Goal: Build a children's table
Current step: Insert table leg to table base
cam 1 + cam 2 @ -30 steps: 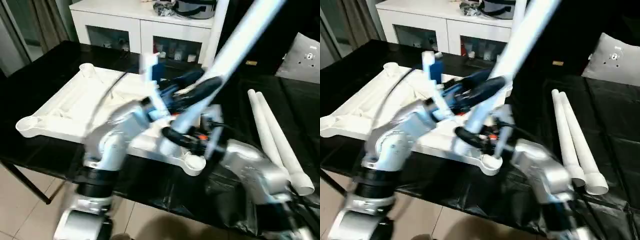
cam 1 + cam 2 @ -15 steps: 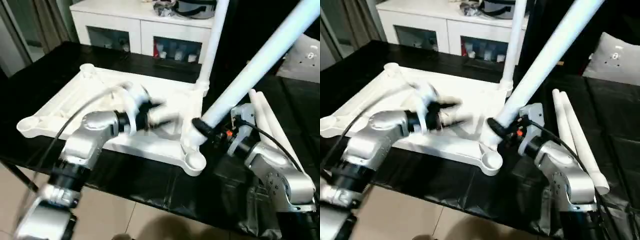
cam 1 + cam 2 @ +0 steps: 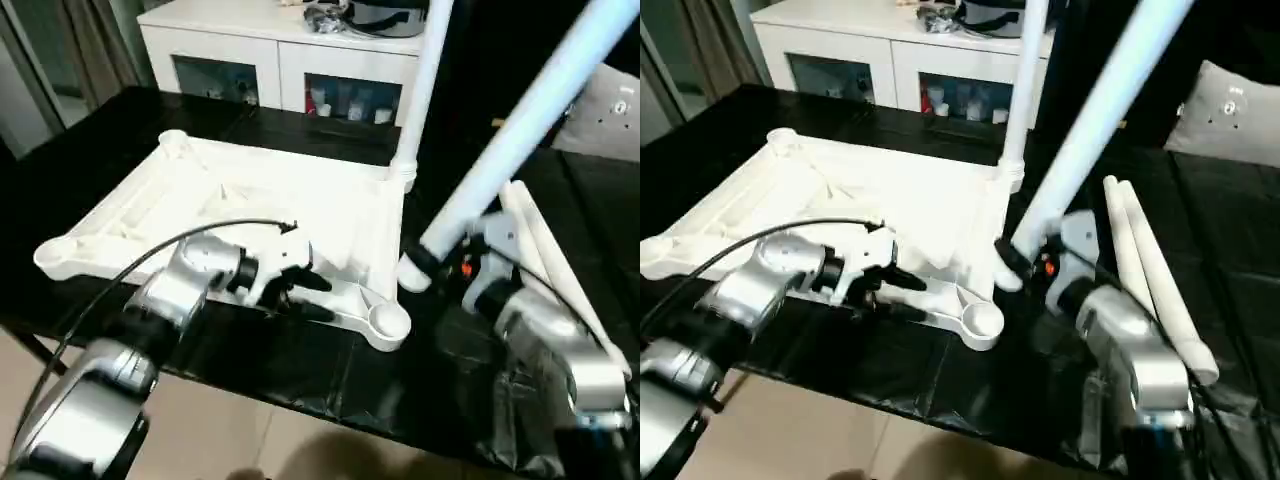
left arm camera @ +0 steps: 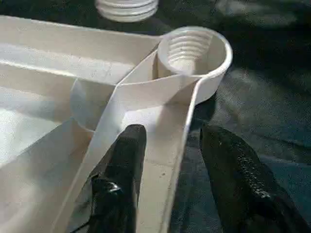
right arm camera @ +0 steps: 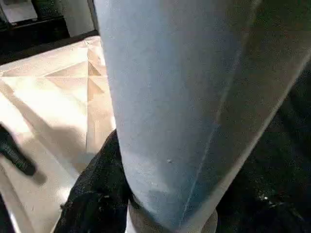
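Leg (image 3: 520,130) in your right gripper (image 3: 425,262), tilted beside the tabletop (image 3: 200,200).
Your left gripper (image 4: 170,179) straddles the rim by the socket (image 4: 194,51), fingers apart.

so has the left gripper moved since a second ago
Yes. The left gripper has come down from beside the held leg to the tabletop's near edge, close to the empty corner socket.

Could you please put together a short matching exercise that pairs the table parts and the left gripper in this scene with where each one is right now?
Things:
1. leg in the right gripper
2. standing leg
3. two spare legs
4. left gripper

Places:
A. lying side by side on the black surface
B. jaws straddling the tabletop rim near the empty corner socket
C. upright in the far corner socket
D. held tilted, lower end off the tabletop

Pairs: 1-D, 2-C, 3-A, 4-B
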### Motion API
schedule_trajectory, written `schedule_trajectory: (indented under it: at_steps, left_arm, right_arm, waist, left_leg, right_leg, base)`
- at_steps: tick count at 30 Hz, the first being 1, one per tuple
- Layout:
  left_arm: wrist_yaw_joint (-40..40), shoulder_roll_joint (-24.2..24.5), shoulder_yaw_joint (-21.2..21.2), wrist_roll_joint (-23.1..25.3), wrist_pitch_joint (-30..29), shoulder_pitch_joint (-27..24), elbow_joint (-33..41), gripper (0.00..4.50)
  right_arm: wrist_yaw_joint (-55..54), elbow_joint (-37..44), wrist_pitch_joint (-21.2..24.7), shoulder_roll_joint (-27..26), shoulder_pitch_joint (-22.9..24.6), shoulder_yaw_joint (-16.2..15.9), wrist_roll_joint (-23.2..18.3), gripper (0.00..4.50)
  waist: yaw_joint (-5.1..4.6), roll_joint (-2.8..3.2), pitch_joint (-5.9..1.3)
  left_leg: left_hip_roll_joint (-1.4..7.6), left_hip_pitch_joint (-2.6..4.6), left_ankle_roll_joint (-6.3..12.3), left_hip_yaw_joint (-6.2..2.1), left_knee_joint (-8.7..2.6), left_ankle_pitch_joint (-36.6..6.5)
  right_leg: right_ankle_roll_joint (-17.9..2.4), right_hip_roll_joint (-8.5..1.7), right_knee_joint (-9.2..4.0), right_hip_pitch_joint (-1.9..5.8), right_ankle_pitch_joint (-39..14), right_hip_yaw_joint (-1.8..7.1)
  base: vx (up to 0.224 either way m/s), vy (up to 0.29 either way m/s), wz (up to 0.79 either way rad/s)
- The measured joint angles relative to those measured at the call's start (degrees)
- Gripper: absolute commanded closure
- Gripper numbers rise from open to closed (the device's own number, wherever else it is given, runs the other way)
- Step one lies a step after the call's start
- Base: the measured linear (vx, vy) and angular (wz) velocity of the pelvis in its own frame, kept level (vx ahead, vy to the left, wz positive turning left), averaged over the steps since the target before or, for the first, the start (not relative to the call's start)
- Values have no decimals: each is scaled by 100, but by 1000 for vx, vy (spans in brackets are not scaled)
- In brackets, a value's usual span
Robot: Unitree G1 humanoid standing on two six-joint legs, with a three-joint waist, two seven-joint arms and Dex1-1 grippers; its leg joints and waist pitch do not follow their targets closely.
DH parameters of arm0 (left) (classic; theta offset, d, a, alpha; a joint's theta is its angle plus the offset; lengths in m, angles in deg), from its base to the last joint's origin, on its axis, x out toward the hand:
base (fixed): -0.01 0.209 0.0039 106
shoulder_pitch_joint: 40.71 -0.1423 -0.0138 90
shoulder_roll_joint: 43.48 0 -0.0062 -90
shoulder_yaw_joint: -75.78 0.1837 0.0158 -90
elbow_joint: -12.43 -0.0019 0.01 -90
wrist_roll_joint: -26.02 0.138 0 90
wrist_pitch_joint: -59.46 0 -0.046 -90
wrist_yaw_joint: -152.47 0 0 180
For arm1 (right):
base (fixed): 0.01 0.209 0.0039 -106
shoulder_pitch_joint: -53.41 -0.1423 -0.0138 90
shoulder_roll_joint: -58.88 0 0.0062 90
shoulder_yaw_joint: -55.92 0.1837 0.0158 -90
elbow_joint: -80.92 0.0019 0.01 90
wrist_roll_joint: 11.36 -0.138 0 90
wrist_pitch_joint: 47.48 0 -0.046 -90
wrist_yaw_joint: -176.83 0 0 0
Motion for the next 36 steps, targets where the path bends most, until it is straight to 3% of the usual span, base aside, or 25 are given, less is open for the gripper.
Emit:
schedule_trajectory:
  at_steps: [4,8,9,13,19,22,25,31,36]
  left_arm:
    - [-13,-119,81,188,337,137,-534,312]
    - [5,-166,81,272,564,187,-791,323]
    - [3,-171,81,284,584,187,-839,346]
    - [-16,-222,81,381,621,186,-943,363]
    - [-892,-550,-114,437,316,219,-1146,403]
    - [-1391,-770,-327,416,-239,149,-947,419]
    - [-1644,-872,-339,422,-473,8,-626,432]
    - [-1862,-884,-229,658,20,-436,-40,450]
    - [-1957,-756,-146,786,70,-635,334,450]
  right_arm:
    - [-22,14,-1,-4,52,8,-19,262]
    - [-45,131,4,-52,100,5,-20,262]
    - [-45,164,5,-52,101,5,-20,262]
    - [-43,216,9,-49,123,5,-21,262]
    - [-50,217,36,-59,195,-87,-23,262]
    - [-60,218,105,-70,187,-82,-23,262]
    - [-48,201,142,-71,78,-98,-22,262]
    - [89,27,155,-58,-225,-217,-21,262]
    - [294,-40,244,-30,-282,-402,-20,262]
  waist:
    - [-59,46,12]
    - [-93,75,8]
    - [-96,76,8]
    - [-104,76,9]
    - [-135,79,8]
    - [-223,77,9]
    - [-246,77,9]
    - [-190,38,-9]
    - [-191,33,-8]
  left_leg:
    - [0,-4,0,1,0,1]
    - [-1,-8,0,1,0,1]
    - [0,-7,0,1,0,1]
    - [0,2,0,0,0,1]
    - [-4,12,4,10,1,-1]
    - [-3,12,9,16,0,-4]
    - [-2,14,9,19,-10,-4]
    - [-1,17,9,21,-28,-4]
    - [-2,16,9,24,-35,-4]
  right_leg:
    - [0,1,2,4,0,-1]
    - [0,0,-1,5,0,0]
    - [0,0,0,5,0,-1]
    - [0,0,-2,5,0,-2]
    - [1,-7,-9,25,-1,-1]
    - [2,-10,-9,27,-1,-3]
    - [2,-9,-10,23,-1,-4]
    - [7,-10,-21,24,-6,-7]
    - [10,-11,-25,21,-7,-6]
  base:
    - [0,0,0]
    - [0,0,0]
    - [0,0,0]
    - [0,0,0]
    - [0,0,0]
    - [0,0,0]
    - [0,0,0]
    - [0,0,0]
    - [0,0,0]
